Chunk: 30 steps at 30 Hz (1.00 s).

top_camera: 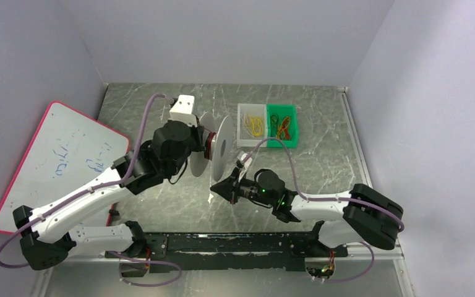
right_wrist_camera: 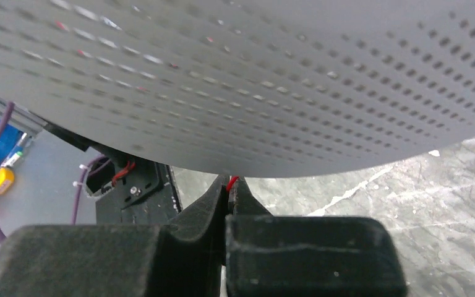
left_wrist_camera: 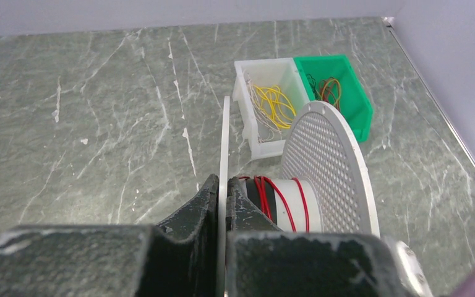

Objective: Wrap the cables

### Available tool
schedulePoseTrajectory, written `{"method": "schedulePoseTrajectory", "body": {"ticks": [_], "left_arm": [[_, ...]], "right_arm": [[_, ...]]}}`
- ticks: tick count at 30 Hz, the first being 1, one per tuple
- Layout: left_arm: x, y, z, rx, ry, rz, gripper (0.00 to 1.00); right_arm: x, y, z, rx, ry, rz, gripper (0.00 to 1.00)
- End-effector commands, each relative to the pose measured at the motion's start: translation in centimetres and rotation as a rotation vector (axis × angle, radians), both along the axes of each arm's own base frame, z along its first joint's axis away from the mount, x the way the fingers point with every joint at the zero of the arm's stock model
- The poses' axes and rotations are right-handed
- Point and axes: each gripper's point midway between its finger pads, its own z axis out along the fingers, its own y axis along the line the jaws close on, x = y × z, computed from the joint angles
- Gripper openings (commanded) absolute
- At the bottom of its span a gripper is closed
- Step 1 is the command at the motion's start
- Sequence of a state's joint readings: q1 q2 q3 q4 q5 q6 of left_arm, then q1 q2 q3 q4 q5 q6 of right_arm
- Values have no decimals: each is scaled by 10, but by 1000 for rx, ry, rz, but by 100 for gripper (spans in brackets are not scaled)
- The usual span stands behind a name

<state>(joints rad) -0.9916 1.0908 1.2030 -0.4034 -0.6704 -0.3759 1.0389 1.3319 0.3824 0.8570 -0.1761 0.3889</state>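
The marbled desk carries a whiteboard leaning left of the spool, which is on edge. A white bin and a green bin sit beyond the spool, to its right. The left hand pinches the spool's plain flange. Just below the spool, the right hand is pressed together on the red cable, which is partly wound on the spool's hub.

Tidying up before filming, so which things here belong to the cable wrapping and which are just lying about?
Job: spool, red cable, left claw, right claw, white bin, yellow cables, green bin.
Lying about: whiteboard.
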Motion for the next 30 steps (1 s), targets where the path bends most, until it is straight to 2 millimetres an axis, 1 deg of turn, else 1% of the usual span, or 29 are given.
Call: {"method": "schedulePoseTrajectory", "body": {"ticks": [1,3,8,11,16,19,23,26,28,30], "left_arm": [[18,3,37,-218,-110,131,7],[21,2,28,-227,-103,148,7],[26,-3,6,-254,-78,184,7],[27,-8,-13,-271,-43,191,7],[25,-23,-48,-316,59,180,7],[20,-33,-67,-348,131,163,7],[10,-45,-87,-405,222,117,7],[1,-56,-105,-452,305,78,7],[-7,-62,-121,-477,360,52,7],[-12,-66,-132,-499,397,35,7]], "right_arm": [[-6,4,28,71,-13,-18,0],[-5,3,34,82,-9,-43,0],[6,-5,53,155,43,-145,0],[14,-12,69,214,62,-207,0],[31,-17,87,251,66,-310,0],[41,-22,91,256,70,-377,0],[54,-30,88,244,65,-465,0],[61,-36,85,241,62,-516,0],[64,-39,86,247,61,-539,0],[65,-42,87,247,55,-552,0]]}}
